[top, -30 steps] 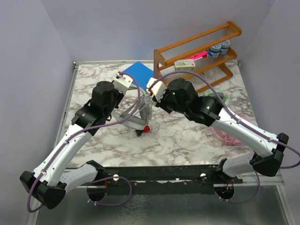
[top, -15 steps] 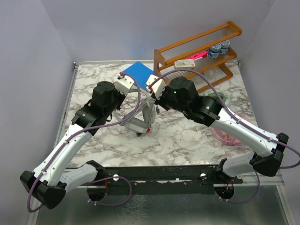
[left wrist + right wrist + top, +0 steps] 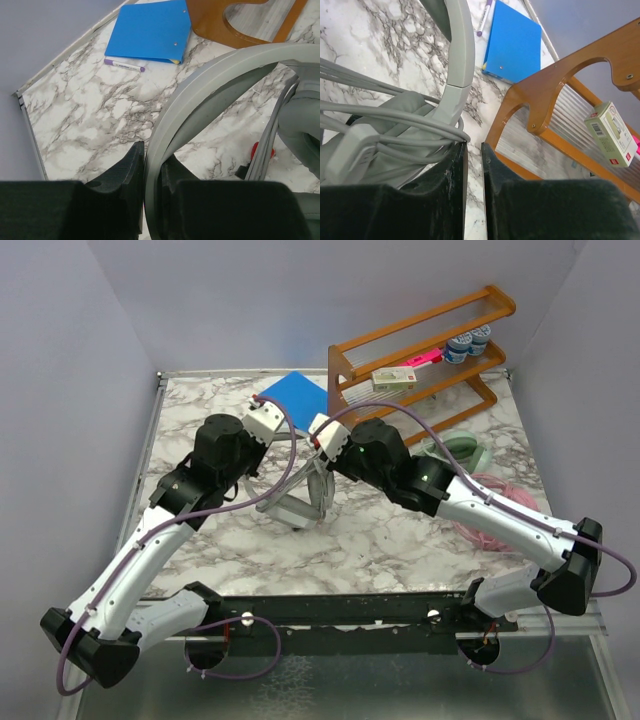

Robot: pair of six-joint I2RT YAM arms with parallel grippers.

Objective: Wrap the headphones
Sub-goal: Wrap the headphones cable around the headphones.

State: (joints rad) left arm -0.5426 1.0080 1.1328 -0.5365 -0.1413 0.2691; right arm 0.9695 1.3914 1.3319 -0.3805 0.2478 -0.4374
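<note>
Left gripper (image 3: pixel 151 160) pinches the silver-grey headband (image 3: pixel 210 80); right gripper (image 3: pixel 472 150), barely parted, grips nothing, so the wound cable (image 3: pixel 395 117) at its nine o'clock could unwind.

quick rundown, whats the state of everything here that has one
silver-grey headphones: held by the headband, cable looped around them
left gripper: shut on the silver-grey headphones
right gripper: jaws slightly apart, nothing between them
mint green headphones: lying on the table, not held
pink headphones: on the table, cable loose
blue folder: closed, flat
purple marker: lying beside the folder
</note>
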